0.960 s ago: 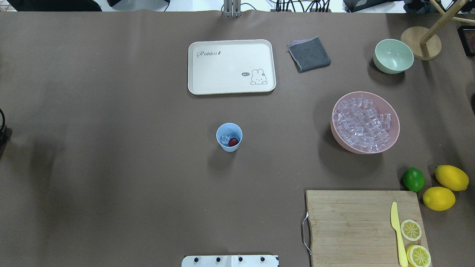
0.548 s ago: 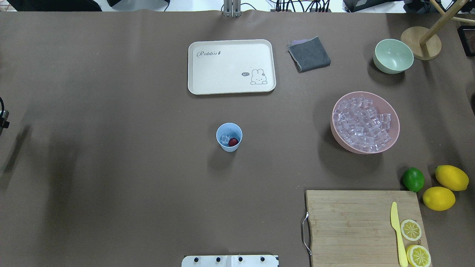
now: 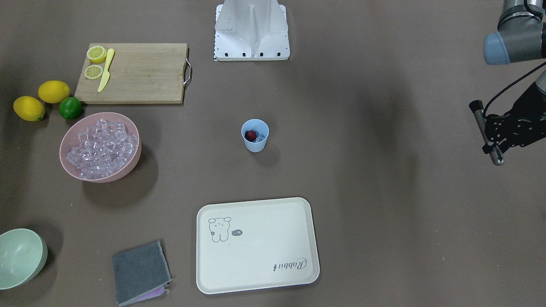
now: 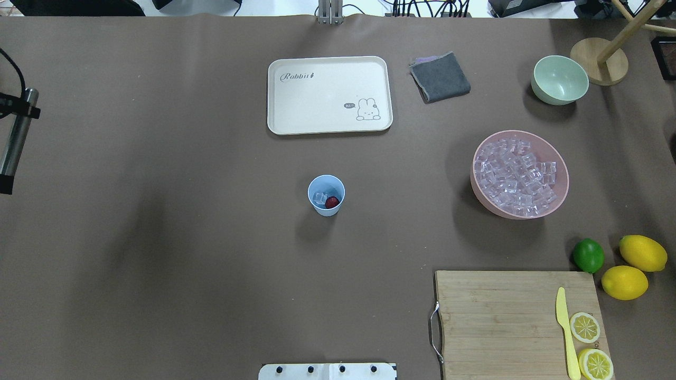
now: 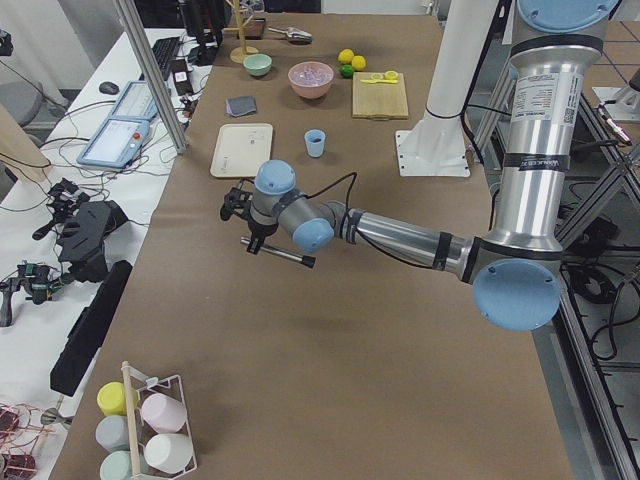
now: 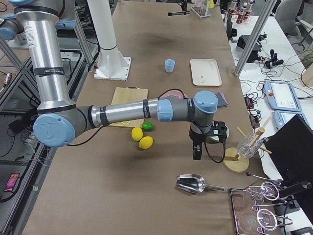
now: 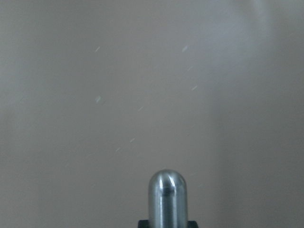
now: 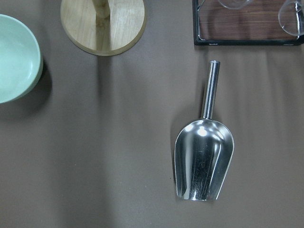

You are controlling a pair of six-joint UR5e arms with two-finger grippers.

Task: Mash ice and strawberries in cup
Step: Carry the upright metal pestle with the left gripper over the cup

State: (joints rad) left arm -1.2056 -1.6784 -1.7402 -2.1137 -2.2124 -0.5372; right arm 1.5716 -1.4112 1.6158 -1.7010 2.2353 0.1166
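Well away from the cup [image 4: 326,195], on the robot's left, the left gripper [image 3: 490,135] is cut off by the frame edge in both table views. Only black fingers clamped on a metal rod [image 4: 17,134] show, and the wrist view catches just the rod's rounded tip. Inside the cup, its wall hides part of the ice [image 4: 320,198], too small to count. The strawberry [image 4: 332,202] beside it is a red speck, its cap too small to make out. The right gripper [image 6: 196,154], far from the cup, can't be read.
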